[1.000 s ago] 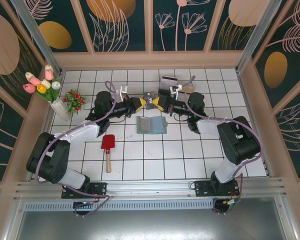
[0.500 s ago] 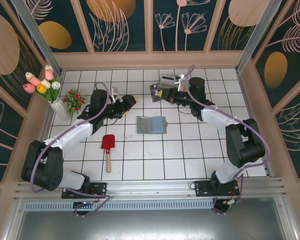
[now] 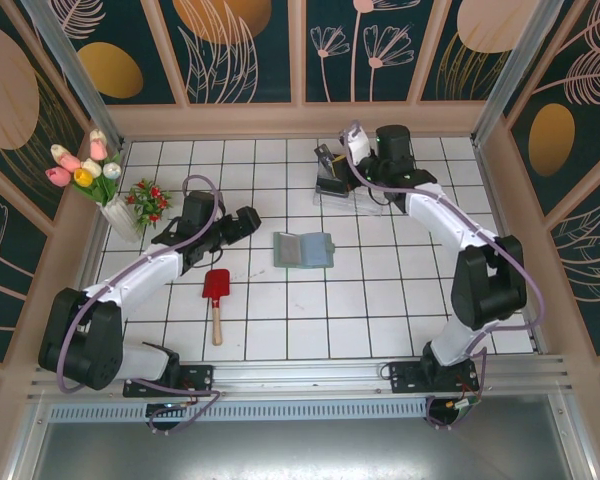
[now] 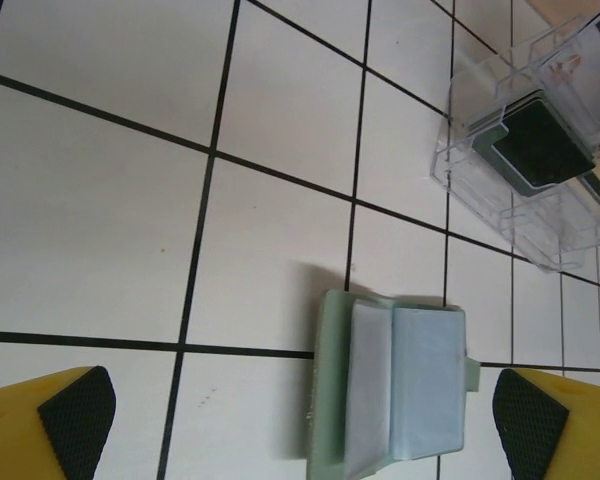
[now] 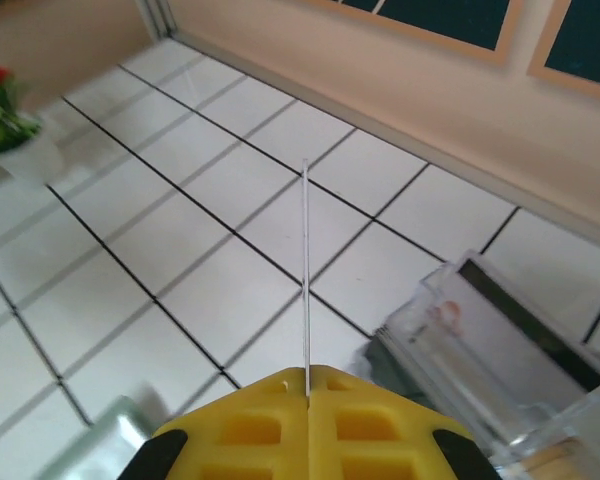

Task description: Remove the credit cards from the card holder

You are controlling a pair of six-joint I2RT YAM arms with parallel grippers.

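R gripper (image 5: 307,378) is pinching card (image 5: 306,260) by its thin edge beside clear box (image 5: 460,330); could be slipping. L gripper (image 3: 244,222) is gaping wide.

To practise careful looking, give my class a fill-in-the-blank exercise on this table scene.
The card holder lies ___ on the tiles.
The right gripper pinches a thin ___ between shut jaws.
The left gripper, jaws apart, holds ___.
The shovel has a ___ blade.
Missing: open; card; nothing; red.

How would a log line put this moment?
left end effector: open, empty | right end effector: shut on card | wallet: open on table
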